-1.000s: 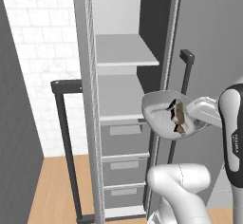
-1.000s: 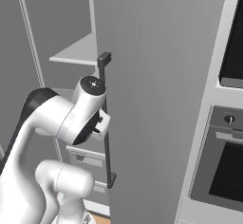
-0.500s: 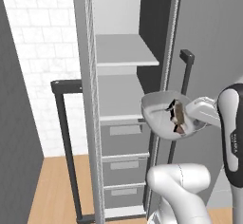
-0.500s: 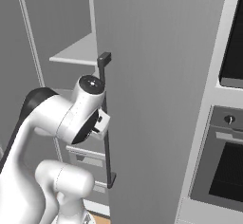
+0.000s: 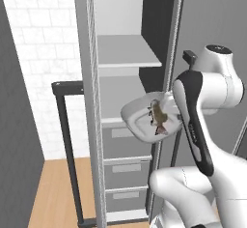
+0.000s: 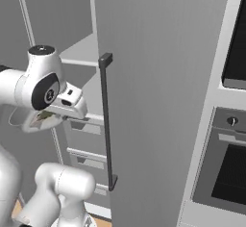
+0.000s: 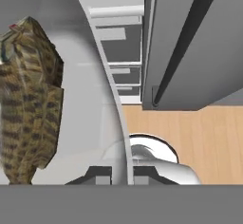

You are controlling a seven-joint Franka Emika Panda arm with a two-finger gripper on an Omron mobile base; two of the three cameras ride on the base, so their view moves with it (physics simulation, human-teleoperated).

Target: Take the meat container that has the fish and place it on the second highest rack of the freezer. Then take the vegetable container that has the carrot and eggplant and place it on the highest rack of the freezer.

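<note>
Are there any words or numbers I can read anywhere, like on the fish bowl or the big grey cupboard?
None can be read.
Pale round container with the mottled brown fish: no label.
Tall grey freezer cabinet, its grey drawers and long dark bar handle: plain.
Oven's small round knob: marks too small to tell.

Highest rack (image 5: 126, 57) of freezer (image 5: 89, 101): flat pale grey board; grey drawers (image 5: 126, 166) stacked below.

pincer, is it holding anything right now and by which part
Yes. The pincer is shut on the meat container with the fish inside, pinching its rim wall between the fingers. The tub hangs in front of the open freezer.
</note>
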